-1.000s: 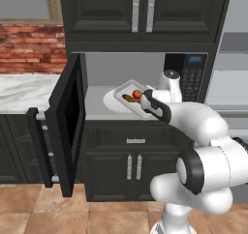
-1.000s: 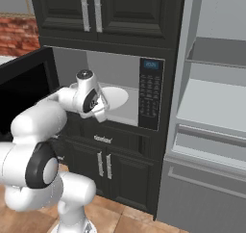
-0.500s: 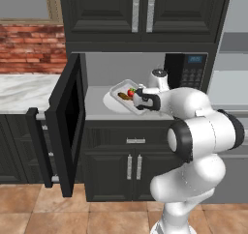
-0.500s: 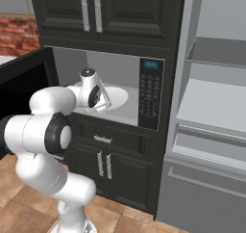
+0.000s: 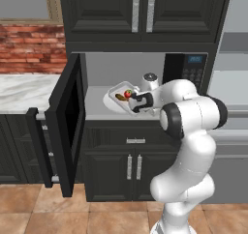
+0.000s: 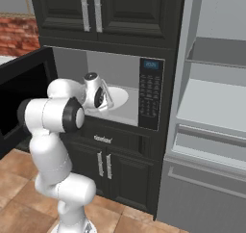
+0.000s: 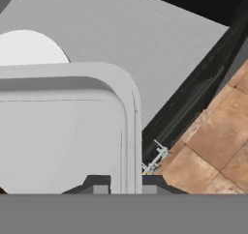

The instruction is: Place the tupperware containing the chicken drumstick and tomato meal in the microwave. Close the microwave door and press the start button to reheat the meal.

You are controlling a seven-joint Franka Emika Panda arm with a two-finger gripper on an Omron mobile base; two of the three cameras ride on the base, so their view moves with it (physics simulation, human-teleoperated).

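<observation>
While the jaws (image 5: 133, 102) pinch the tupperware (image 5: 121, 94) by its near rim, it sits mid-frame in the left base view, over the plate (image 6: 117, 97) inside the microwave (image 5: 186, 73). Tomato (image 5: 128, 94) and drumstick (image 5: 120, 97) lie loose inside. Looks light, stiff and slick; contents can roll, so keep it level and hold the rim wall. Door (image 5: 68, 126) hangs open at left.

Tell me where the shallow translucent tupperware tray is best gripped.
Grip the translucent tupperware tray by its thin raised rim, coming from the open front of the black microwave. The pincer already straddles that near rim; the rim suits two narrow fingers.
</observation>
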